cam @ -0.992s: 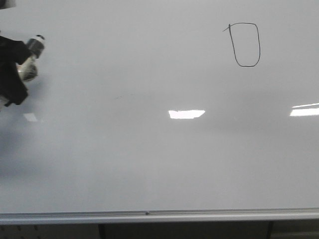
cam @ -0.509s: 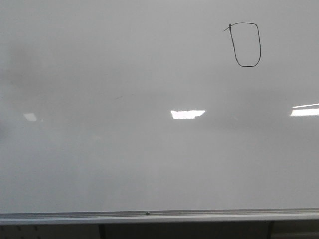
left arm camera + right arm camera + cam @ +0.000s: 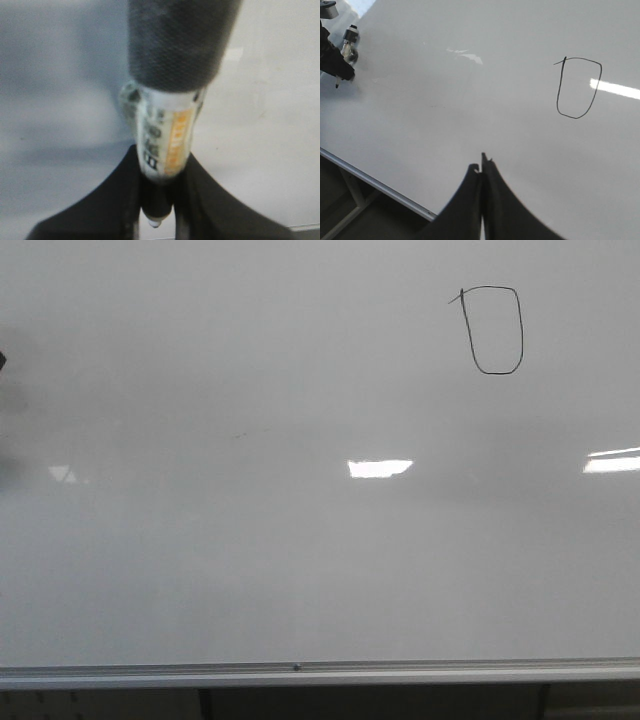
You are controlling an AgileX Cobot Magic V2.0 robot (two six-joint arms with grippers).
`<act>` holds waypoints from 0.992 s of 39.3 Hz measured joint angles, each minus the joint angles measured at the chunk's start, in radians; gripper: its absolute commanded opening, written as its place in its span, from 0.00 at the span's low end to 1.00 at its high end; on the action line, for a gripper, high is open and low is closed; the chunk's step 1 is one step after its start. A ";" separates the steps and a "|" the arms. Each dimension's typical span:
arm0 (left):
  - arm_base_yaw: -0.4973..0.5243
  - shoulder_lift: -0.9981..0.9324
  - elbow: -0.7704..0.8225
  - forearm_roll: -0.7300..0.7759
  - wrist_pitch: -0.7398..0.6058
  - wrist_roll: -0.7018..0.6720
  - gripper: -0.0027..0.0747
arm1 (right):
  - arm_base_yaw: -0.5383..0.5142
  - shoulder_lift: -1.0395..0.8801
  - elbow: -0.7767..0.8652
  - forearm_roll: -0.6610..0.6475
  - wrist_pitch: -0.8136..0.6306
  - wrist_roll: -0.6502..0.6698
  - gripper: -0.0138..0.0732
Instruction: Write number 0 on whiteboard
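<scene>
The whiteboard (image 3: 250,560) fills the front view, with its silver rail (image 3: 300,673) along the lower edge. The number 0 (image 3: 496,330), a thin black loop with a tick at its upper left corner, is at the board's upper right; it also shows in the right wrist view (image 3: 577,87). My left gripper (image 3: 159,190) is shut on a marker (image 3: 167,135) with a white and orange label. In the right wrist view that gripper (image 3: 337,60) is at the board's far left side. My right gripper (image 3: 482,167) is shut and empty above the board, apart from the 0.
Bright light glints (image 3: 380,468) lie across the board's middle and right (image 3: 612,462). A dark stand frame (image 3: 200,705) runs below the rail. The board's lower edge and rail (image 3: 380,187) show in the right wrist view, with dark space beneath.
My left arm with the marker has moved left out of the front view; only a dark sliver stays at the left edge. The 0 is unchanged.
</scene>
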 measured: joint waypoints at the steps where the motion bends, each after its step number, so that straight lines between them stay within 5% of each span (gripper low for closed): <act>1: 0.000 0.000 0.000 0.000 0.000 -0.001 0.22 | 0.000 0.000 0.000 0.000 0.000 0.000 0.08; 8: 0.000 0.010 0.000 0.000 0.016 -0.005 0.64 | 0.000 0.000 0.000 0.000 0.001 0.000 0.08; 12: -0.002 0.012 0.000 -0.001 0.028 -0.010 0.77 | 0.000 0.000 0.000 0.000 0.001 0.000 0.08; 26: -0.003 -0.027 0.006 0.024 0.056 -0.011 0.79 | 0.000 0.000 0.000 0.000 0.002 0.000 0.08; 39: -0.003 -0.301 0.122 0.030 0.095 -0.011 0.79 | 0.000 0.000 0.000 0.000 0.002 0.000 0.08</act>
